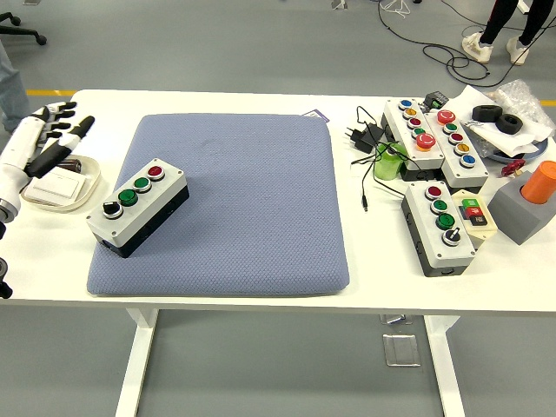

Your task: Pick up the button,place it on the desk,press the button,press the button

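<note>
At the nine o'clock edge of the white worktop the robot's left hand hangs over a shallow dish with a pale flat item in it; its fingers are stretched out loosely and hold nothing, so I'd judge the hand is standing clear for the moment. Just toward three o'clock from it, the button box sits on the left part of the blue-grey pad, angled, with a black knob, two green buttons and a red one facing up; set flat like that, the buttons are open to a press from above, and the placing step looks done. The pad fills the middle, likely there to cushion the box. Over at three o'clock the spare button boxes, a tangle of cables and a grey block with an orange cap are crowded together, well apart from the working area. No right hand shows.
</note>
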